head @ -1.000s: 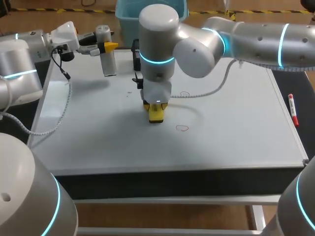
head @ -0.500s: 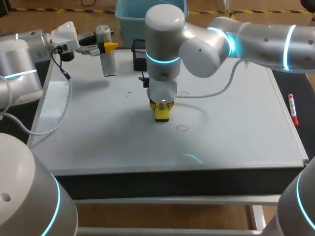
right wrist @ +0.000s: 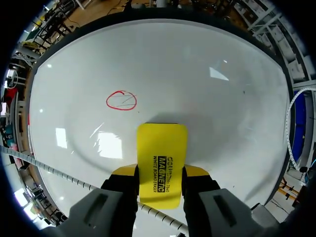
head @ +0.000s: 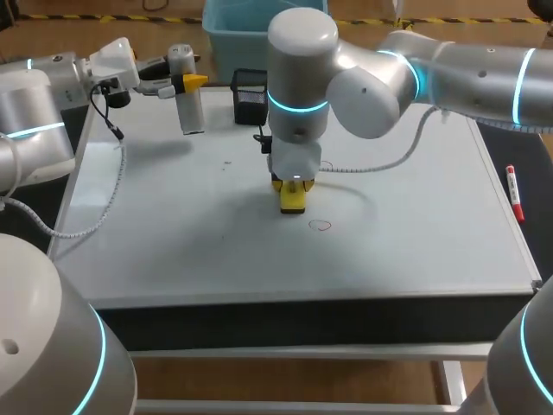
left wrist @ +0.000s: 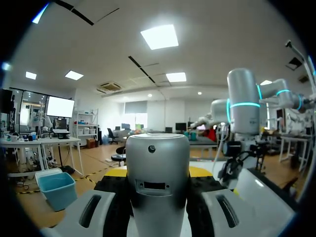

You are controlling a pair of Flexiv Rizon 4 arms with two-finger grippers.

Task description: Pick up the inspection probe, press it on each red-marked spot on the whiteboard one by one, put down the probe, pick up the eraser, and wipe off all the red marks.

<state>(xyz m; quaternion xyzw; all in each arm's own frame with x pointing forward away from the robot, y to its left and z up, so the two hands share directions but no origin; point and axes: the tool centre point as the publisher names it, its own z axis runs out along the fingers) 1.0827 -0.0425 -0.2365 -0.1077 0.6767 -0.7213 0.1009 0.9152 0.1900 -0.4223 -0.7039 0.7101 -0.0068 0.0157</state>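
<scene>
Yellow plastic marks the eraser (head: 293, 198), a flat block clamped upright in the right hand (head: 294, 185) near the middle of the whiteboard (head: 415, 225). In the right wrist view both fingers of that hand (right wrist: 160, 172) press the eraser (right wrist: 162, 163) from two sides, and its free end points down at the whiteboard (right wrist: 222, 94). It sits low over the surface; I cannot tell whether it touches. A red ring (right wrist: 121, 100) lies on the board ahead of the eraser, apart from it. From the head view a red ring (head: 320, 226) shows just beside the eraser on the near right, and a second red mark (head: 325, 164), fainter, peeks out by the right arm's wrist.

The left hand (head: 180, 83) is at the board's far left corner, clenched on the probe (head: 187, 95), a silver cylinder that stands upright with its lower end in the air above the board. In the left wrist view the probe (left wrist: 157, 187) fills the gap between the fingers of that hand (left wrist: 158, 173), with a yellow tip on either side.

A black box (head: 251, 99) stands at the board's far edge, behind the right arm. A grey cable (head: 380, 160) trails across the board from that arm. A marker (head: 515, 194) lies on the desk (head: 510, 143) beside the board's right edge.
</scene>
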